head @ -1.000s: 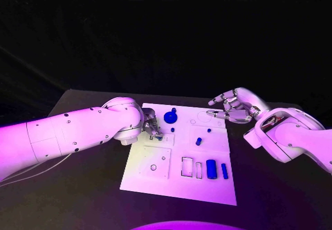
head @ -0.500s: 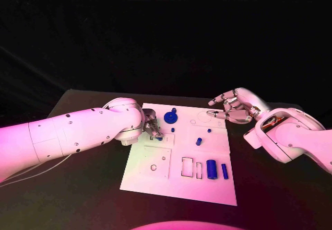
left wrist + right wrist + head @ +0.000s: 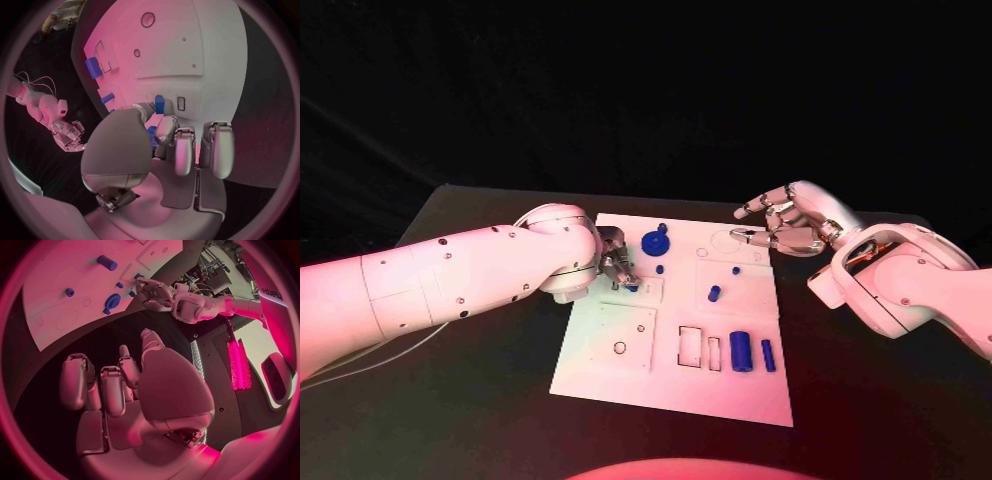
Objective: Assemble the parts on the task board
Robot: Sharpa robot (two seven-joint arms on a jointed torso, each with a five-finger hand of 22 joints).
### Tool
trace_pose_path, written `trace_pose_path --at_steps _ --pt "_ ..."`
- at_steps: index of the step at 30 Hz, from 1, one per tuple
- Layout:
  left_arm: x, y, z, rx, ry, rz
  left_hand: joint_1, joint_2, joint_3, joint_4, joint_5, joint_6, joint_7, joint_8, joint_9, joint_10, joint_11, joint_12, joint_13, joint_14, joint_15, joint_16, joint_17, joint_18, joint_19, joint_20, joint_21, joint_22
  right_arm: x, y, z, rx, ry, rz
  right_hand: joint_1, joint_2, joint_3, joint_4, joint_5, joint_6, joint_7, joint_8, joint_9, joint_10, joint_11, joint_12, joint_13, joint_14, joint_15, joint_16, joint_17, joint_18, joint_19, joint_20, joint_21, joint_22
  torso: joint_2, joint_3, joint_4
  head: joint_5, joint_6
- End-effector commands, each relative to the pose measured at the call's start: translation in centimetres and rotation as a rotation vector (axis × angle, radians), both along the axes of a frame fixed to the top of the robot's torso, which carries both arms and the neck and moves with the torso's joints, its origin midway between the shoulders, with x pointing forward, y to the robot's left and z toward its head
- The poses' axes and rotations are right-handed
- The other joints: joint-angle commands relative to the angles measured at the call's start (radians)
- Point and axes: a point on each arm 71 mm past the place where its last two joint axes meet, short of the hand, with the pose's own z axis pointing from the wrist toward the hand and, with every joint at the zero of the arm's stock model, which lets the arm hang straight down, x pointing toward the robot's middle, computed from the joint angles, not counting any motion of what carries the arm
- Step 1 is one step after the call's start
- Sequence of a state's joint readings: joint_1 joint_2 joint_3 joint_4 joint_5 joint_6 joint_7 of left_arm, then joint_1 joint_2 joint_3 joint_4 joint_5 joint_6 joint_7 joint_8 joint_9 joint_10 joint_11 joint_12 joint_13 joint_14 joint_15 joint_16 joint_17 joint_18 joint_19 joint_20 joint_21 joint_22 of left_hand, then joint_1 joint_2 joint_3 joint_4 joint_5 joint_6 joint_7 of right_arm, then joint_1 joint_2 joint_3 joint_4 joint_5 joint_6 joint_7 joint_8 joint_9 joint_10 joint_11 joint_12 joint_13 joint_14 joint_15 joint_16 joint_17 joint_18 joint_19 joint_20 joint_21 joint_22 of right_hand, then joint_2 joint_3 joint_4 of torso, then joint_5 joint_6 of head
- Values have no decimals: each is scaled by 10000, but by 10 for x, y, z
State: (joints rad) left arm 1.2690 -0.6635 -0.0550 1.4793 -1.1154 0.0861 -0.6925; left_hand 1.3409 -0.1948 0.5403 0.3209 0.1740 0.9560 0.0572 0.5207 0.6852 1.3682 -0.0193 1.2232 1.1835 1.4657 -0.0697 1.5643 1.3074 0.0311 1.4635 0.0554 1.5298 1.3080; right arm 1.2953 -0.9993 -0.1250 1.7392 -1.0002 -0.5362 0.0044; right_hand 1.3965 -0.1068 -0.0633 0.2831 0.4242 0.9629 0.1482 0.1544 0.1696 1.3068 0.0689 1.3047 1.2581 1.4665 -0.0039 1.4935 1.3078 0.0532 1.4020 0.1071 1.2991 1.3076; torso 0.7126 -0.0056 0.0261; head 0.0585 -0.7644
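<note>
Left robot hand (image 3: 617, 264): pinched a small blue piece (image 3: 632, 287) directly over its board (image 3: 625, 375) slot.
Right robot hand (image 3: 783, 225): released, hovering well apart.

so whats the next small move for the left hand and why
Probably press straight down: the left hand pinches a small blue part in its fingers just beside a small rectangular slot in the white task board. The right hand hovers open, apart.

Right robot hand (image 3: 125, 385) empty with fingers loosely curled, white task board (image 3: 75, 285) beyond, blue parts (image 3: 107, 262) on it
</note>
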Motion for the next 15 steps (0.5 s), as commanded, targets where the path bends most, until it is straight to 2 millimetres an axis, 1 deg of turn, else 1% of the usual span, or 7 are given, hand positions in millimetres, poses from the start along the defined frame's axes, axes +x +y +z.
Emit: trace_pose_path --at_steps 1,10,15 --pt "-3 -2 -3 87 119 -102 31 98 1604 -1519 3 68 -64 70 83 63 -26 25 8 1051 -53 65 2634 -79 310 -31 33 1677 -1 1 0 -103 -5 138 -35 53 -65 -11 47 49 -41 43 -14 27 -68 1 -10 677 -63 -32 1124 144 13 -90 -55 839 -6 -4 0 -7 -4" --pt "-4 -3 -4 203 260 -251 -164 -17 1624 -1557 -18 141 -115 135 168 119 -60 66 47 1051 -75 65 2634 -84 328 -31 42 1702 -1 1 -1 -113 1 136 -35 53 -65 -11 47 49 -41 43 -14 27 -68 1 -10 677 -63 -32 1124 144 13 -90 -55 839 -2 -6 4 -18 -27" --pt "-4 -3 -4 257 290 -232 -436 -123 1539 -1515 -38 201 -197 182 240 187 -115 131 116 1051 -120 65 2634 -95 362 -27 58 1745 -1 1 -1 -112 -2 131 -35 53 -65 -11 47 49 -41 43 -14 27 -68 1 -10 677 -63 -32 1124 144 13 -90 -55 839 -7 1 4 -12 -49"
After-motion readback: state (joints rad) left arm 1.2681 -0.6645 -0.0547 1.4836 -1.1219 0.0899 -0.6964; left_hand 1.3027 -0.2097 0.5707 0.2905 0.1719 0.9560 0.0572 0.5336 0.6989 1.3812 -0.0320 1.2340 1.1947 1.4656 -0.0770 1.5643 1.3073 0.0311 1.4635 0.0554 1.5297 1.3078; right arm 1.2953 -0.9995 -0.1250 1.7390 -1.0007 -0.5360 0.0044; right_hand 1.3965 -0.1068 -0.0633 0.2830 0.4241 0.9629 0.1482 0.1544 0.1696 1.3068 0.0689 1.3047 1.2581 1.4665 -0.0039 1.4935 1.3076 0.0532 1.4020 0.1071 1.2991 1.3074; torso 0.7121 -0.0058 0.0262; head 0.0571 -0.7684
